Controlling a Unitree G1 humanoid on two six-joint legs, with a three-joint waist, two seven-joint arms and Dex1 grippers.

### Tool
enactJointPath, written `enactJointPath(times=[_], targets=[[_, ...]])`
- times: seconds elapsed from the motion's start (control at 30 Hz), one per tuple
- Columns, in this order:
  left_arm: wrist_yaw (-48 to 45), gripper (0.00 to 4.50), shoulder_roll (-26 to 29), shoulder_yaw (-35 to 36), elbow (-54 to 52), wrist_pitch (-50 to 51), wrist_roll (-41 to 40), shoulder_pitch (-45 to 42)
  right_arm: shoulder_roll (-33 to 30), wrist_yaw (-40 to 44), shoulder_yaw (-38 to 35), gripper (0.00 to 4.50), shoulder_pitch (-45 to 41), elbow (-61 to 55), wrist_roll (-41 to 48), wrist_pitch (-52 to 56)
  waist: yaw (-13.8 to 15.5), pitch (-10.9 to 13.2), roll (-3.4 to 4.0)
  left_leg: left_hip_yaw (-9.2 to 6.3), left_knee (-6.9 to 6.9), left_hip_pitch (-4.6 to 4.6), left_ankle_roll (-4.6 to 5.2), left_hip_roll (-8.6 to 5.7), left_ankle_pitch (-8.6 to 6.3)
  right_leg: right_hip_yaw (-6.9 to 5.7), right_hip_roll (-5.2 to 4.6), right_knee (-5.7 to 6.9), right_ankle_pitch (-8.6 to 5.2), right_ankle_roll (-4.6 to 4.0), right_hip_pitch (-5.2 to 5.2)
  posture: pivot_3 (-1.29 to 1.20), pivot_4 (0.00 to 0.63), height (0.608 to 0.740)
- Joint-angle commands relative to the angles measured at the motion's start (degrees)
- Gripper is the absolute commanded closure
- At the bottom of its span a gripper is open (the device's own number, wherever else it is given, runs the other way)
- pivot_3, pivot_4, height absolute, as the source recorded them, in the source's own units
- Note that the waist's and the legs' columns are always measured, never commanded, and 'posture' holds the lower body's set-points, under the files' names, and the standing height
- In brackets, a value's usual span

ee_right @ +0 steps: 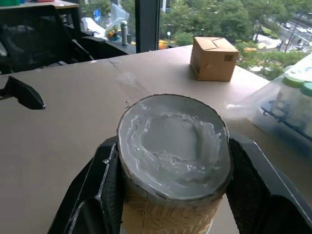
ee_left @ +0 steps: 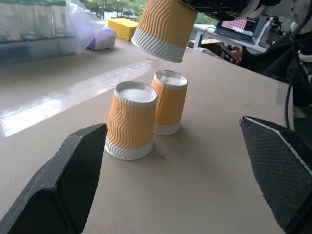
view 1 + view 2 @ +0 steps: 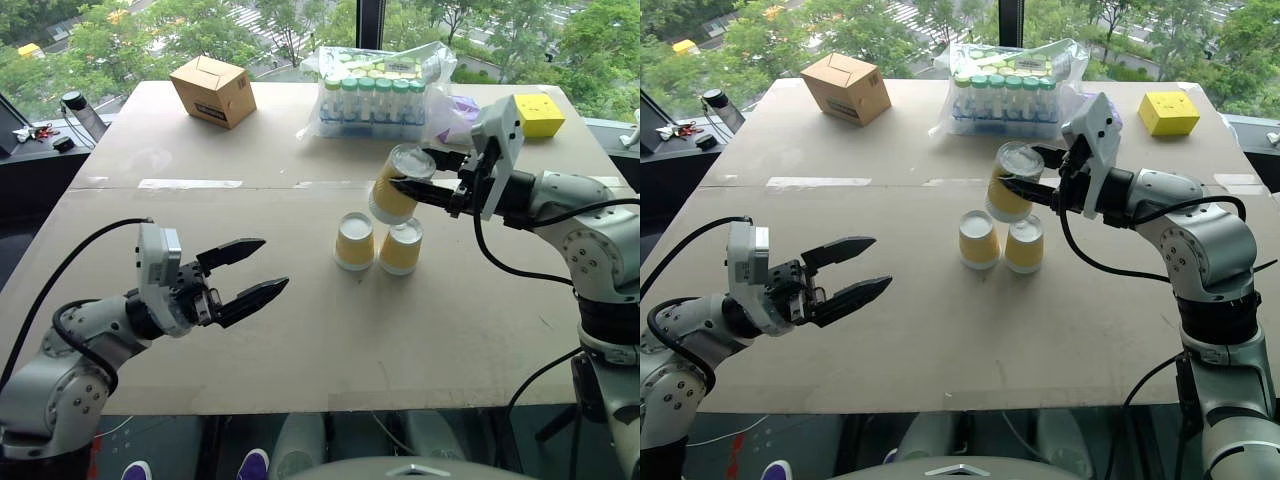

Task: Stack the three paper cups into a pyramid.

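Observation:
Two paper cups [image 3: 354, 241] [image 3: 401, 246] stand upside down, close side by side, at the middle of the brown table [image 3: 300, 350]. The third paper cup [image 3: 396, 185] hangs tilted just above them, its white bottom up. My right gripper [image 3: 412, 172] is shut on this cup, one black finger [image 1: 253, 180] on each ribbed side. In the left wrist view, the held cup [image 2: 164, 24] floats over the standing pair [image 2: 132, 122]. My left gripper [image 3: 270, 265] is open and holds nothing. It is low at the near left, well apart from the cups and pointing toward them.
At the table's far side are a cardboard box [image 3: 213, 90], a plastic-wrapped pack of green-capped bottles [image 3: 375, 95] and a yellow block [image 3: 538, 114]. A strip of tape [image 3: 190, 183] runs across the tabletop. Dark gear lies beyond the left edge.

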Motion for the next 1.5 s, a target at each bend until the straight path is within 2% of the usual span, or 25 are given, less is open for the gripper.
enactJointPath(times=[0.03,0.23,0.63,0.7,0.73,0.77,0.83,1.0,1.13,1.23,1.4,1.5], targets=[[-3.3,0.00,0.7,4.5,-1.0,-0.4,-4.1,2.1,-1.1,0.9,0.2,2.46,-2.1,-1.4,1.5,2.7,0.0,0.0,0.01,0.00,0.01,-0.02,0.00,-0.07,0.00,0.00,-0.07,0.00,0.00,0.00,0.00,0.00,0.150,0.740],[-4.4,0.00,0.6,8.9,-0.8,-1.0,-5.2,5.0,-1.6,2.5,2.8,2.46,-2.6,0.6,-0.4,2.2,-0.3,0.0,0.02,-0.03,-0.01,0.01,0.00,-0.05,0.00,-0.02,-0.03,0.01,0.00,0.00,-0.01,0.00,0.150,0.740],[-4.0,0.00,-0.4,12.6,-2.3,-1.1,-9.0,7.8,1.0,2.6,4.9,2.46,-3.2,5.3,-4.9,-1.9,-0.4,0.0,0.01,-0.01,-0.01,0.01,-0.01,-0.06,0.01,0.00,-0.04,0.01,0.00,0.00,-0.01,0.00,0.150,0.740],[-4.2,0.00,-0.2,12.7,-2.1,-1.1,-9.1,7.8,0.7,3.3,5.1,1.45,-3.0,5.3,-4.9,-1.8,-0.4,0.0,0.01,-0.02,-0.01,0.01,-0.02,-0.06,0.01,-0.01,-0.04,0.01,0.00,0.00,-0.01,0.00,0.150,0.740],[-4.3,0.00,-0.1,12.7,-2.0,-1.1,-9.1,7.8,0.6,3.4,5.2,1.13,-2.9,5.4,-5.0,-1.8,-0.4,0.0,0.01,-0.02,-0.01,0.01,-0.02,-0.06,0.01,-0.01,-0.04,0.01,0.00,0.00,-0.01,0.00,0.150,0.740],[-4.2,0.00,-0.1,12.8,-1.6,-1.1,-9.4,7.4,0.3,4.0,5.0,0.42,-2.8,4.7,-4.7,-1.9,-0.4,0.0,0.01,-0.02,-0.01,0.01,-0.02,-0.06,0.01,-0.01,-0.04,0.01,0.00,0.00,-0.01,0.00,0.150,0.740],[-3.9,0.00,-0.5,12.7,-1.1,-1.5,-9.9,6.7,-0.5,4.3,4.2,0.04,-2.6,3.6,-4.8,-2.7,-0.3,0.0,0.02,-0.02,-0.01,0.01,-0.02,-0.06,0.01,-0.01,-0.04,0.01,0.00,0.00,-0.01,0.00,0.150,0.740],[-3.7,0.00,-1.3,11.7,0.0,-2.1,-9.7,5.0,-1.2,3.5,-3.1,0.04,-0.8,0.4,-1.4,-5.6,-0.2,0.0,0.02,-0.02,-0.02,0.00,0.02,-0.06,-0.01,-0.02,-0.04,-0.01,0.00,0.00,-0.01,0.00,0.150,0.740],[-0.8,0.00,-2.6,8.5,2.2,-2.3,-6.7,2.2,-4.8,6.6,-12.8,0.04,7.2,-6.4,4.0,-7.7,0.0,0.0,0.01,-0.08,-0.03,-0.02,0.03,-0.07,-0.02,-0.07,-0.05,-0.03,0.00,0.00,0.02,0.00,0.150,0.740],[2.1,0.00,-3.3,6.3,2.7,-2.1,-4.0,1.7,-6.8,8.7,-17.5,0.04,14.4,-9.1,6.2,-9.5,0.1,0.0,-0.02,-0.14,-0.03,-0.02,0.10,-0.09,-0.06,-0.09,-0.06,-0.07,0.00,0.01,0.08,0.00,0.150,0.740],[7.2,0.00,-6.3,1.7,4.1,-5.5,5.3,3.0,-8.2,13.7,-27.6,0.04,38.3,-12.1,3.5,-18.2,0.0,0.0,-0.01,-0.13,-0.06,-0.01,0.14,-0.09,-0.08,-0.03,-0.03,-0.08,0.00,0.01,0.10,0.00,0.150,0.740],[8.4,0.00,-7.0,0.1,5.3,-6.0,8.3,4.6,-7.2,14.3,-30.9,0.04,47.2,-12.0,2.3,-22.0,-0.2,0.0,-0.02,-0.07,-0.06,0.07,0.14,-0.07,-0.08,0.07,0.03,-0.03,0.00,0.00,0.12,0.00,0.150,0.740]])
